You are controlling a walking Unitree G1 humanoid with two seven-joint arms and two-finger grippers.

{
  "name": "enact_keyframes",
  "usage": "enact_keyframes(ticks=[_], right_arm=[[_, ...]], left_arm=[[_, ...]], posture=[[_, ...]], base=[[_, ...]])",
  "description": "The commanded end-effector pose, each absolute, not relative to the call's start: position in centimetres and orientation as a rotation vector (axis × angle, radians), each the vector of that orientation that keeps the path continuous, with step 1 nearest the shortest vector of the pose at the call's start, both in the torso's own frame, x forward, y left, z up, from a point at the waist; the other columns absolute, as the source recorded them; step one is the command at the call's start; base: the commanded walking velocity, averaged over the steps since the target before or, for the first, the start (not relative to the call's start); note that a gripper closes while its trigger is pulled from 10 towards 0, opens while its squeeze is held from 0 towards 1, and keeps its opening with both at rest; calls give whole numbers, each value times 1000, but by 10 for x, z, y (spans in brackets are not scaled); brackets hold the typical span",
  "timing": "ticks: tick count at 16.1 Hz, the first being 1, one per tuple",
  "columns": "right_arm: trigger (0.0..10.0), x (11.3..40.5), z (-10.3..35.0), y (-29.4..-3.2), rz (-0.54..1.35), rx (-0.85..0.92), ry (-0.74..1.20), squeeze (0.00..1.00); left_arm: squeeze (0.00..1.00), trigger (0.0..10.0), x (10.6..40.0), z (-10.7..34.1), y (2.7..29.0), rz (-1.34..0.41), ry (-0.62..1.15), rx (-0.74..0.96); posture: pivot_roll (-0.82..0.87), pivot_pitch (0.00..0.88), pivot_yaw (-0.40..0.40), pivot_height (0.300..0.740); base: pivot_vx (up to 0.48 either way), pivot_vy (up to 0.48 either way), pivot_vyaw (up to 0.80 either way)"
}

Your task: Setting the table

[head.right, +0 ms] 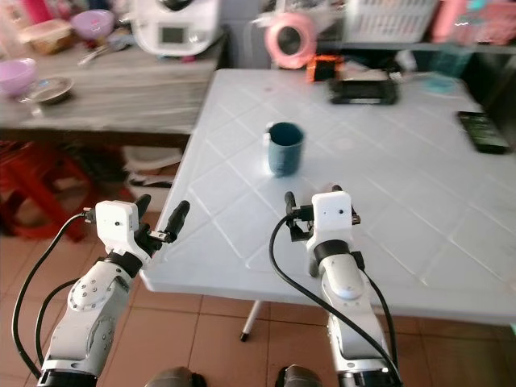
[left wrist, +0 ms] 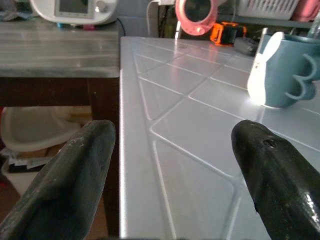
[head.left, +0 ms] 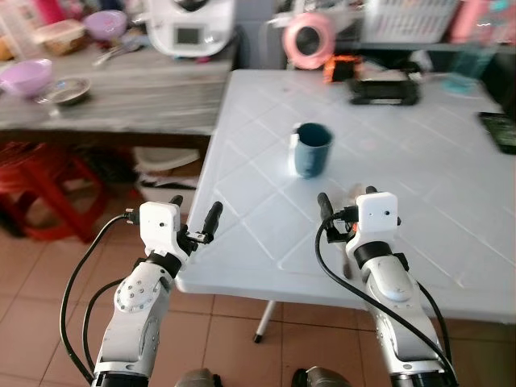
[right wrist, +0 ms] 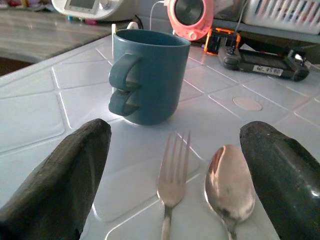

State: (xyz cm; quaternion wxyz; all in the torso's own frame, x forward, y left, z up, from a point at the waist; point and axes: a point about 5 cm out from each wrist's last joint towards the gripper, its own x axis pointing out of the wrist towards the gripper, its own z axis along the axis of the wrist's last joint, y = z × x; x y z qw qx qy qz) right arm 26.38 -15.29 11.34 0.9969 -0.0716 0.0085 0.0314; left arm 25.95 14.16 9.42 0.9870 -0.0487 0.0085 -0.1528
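A blue mug stands upright in the middle of the white plastic table, with a white piece leaning on its side. On the table in front of the mug lie a fork and a spoon, side by side, handles toward me. My right gripper hovers low over them, open, one finger on each side, touching neither. My left gripper is open and empty at the table's near left corner, just off the edge.
A grey counter stands left of the table with purple bowls and a white appliance. At the table's far side are a pink round device and a black controller. A red stool stands below.
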Motion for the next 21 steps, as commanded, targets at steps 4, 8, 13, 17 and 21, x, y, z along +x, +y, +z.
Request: enact_keyframes(ticks=[4,8,13,17,21], right_arm=[[10000,267,119,-157,5,-198,11,0],[10000,267,104,-159,-28,-111,134,0],[10000,259,100,-152,-43,-78,155,0],[10000,261,100,-136,-1,-49,192,0],[10000,259,98,-136,0,-47,236,0]], left_arm=[[0,10000,260,97,136,-367,37,-115],[0,10000,257,97,135,-434,41,-75],[0,10000,258,98,133,-458,46,-76],[0,10000,258,98,132,-459,46,-71],[0,10000,259,98,132,-459,44,-69]], posture=[[-24,36,48,740],[-23,47,61,740],[-25,48,63,740],[-24,49,62,740],[-27,49,60,740]], base=[[0,0,0],[0,0,0],[0,0,0],[0,0,0],[0,0,0]])
